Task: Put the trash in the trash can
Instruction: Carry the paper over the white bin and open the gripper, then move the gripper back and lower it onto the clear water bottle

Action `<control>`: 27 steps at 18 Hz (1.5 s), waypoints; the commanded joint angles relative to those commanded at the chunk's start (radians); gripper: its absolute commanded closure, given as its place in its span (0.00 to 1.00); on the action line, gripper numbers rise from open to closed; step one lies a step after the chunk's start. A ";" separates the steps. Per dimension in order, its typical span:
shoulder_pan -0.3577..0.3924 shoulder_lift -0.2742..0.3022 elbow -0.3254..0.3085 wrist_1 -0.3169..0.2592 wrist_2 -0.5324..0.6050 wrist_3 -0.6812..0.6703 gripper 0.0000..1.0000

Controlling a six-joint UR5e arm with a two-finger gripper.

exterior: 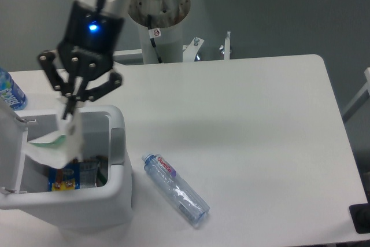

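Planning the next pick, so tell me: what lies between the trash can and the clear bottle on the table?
Nothing: in the camera view, only bare white table separates the trash can from the clear bottle.

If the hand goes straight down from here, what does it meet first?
Probably the blue-and-yellow wrapper already inside the open boxy white plastic bin; the hand holds the crumpled white plastic bag over it. Depth is uncertain.

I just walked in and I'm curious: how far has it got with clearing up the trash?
About halfway. In hand: the gripper is shut on the crumpled white plastic bag, which hangs over the open trash can, not yet let go. Some packaging already lies at the bottom of the can. Left: the clear bottle with the red-lettered label lies on the table, untouched.
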 joint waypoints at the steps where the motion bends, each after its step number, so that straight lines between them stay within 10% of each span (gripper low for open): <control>1: 0.000 -0.008 0.005 0.020 0.006 0.023 0.01; 7: 0.014 -0.006 0.025 0.029 0.012 0.041 0.00; 12: 0.181 -0.021 0.035 0.029 0.015 -0.034 0.00; 27: 0.293 -0.301 0.008 0.031 0.356 -0.071 0.00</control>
